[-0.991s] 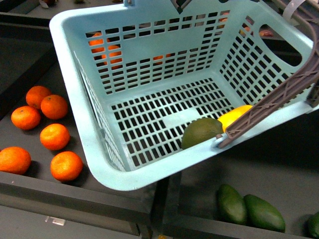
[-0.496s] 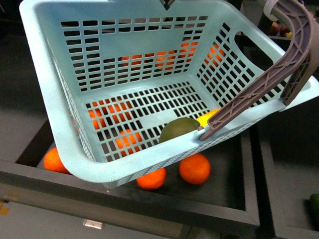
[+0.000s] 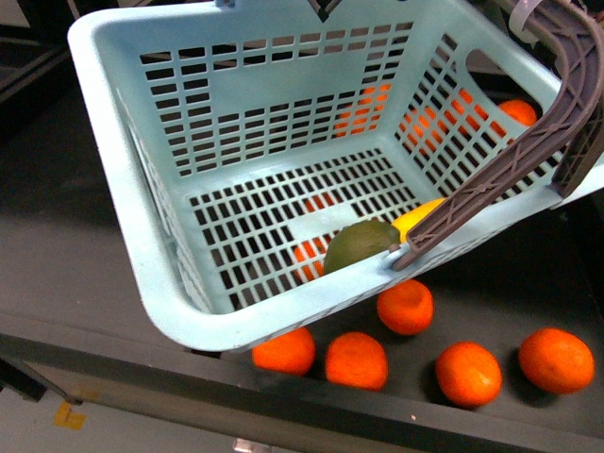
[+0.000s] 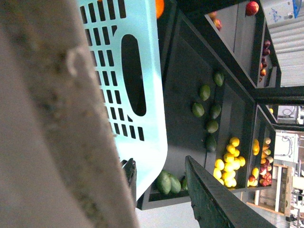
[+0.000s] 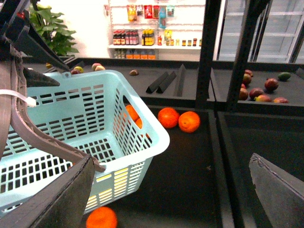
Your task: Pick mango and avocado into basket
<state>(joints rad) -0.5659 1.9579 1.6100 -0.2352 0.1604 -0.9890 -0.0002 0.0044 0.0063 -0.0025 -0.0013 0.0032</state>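
The turquoise basket [image 3: 236,113] hangs tilted above the tangerine bin in the front view. The dark green avocado [image 3: 359,243] and the yellow mango [image 3: 415,219] lie together in its near lower corner, behind the grey-brown handle [image 3: 510,160]. The basket also shows in the left wrist view [image 4: 137,95] and in the right wrist view [image 5: 71,128]. My left gripper's fingers stand apart, with the basket's blurred handle hanging over the gripper close to the camera. My right gripper [image 5: 171,190] is open and empty, beside the basket over dark bin floor.
Several tangerines [image 3: 406,307] lie in the dark bin under the basket, with the bin's front edge [image 3: 283,396] below. Two more tangerines [image 5: 179,118] lie beyond the basket. Avocados [image 4: 204,92] and yellow fruit [image 4: 228,161] fill neighbouring bins. Black shelf posts [image 5: 206,52] stand behind.
The basket with both fruits has swung over the tangerine bin; the avocado bin has left the front view and more tangerines show below and to the right.
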